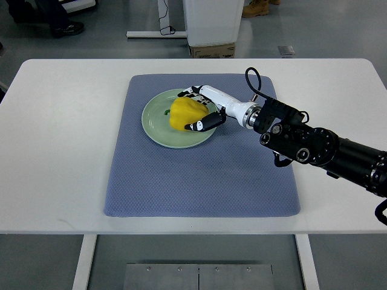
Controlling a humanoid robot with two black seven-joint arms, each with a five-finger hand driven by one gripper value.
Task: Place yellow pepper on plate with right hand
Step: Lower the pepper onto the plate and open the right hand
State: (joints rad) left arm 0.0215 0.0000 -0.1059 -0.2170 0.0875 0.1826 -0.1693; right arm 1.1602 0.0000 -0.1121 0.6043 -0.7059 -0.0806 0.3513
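A yellow pepper [184, 113] lies on the pale green plate [156, 125], towards the plate's right side, its green stem pointing left. My right hand [195, 109] reaches in from the right and wraps the pepper, fingers curled over its far side and the thumb against its near side. The black forearm [320, 148] runs off to the right edge. The left arm does not show.
The plate sits on a blue-grey mat [199, 175] spread over a white table [54, 151]. Beyond the table's far edge stand a cardboard box [211, 51] and a white stand. A person's shoes [63, 27] show at the top left.
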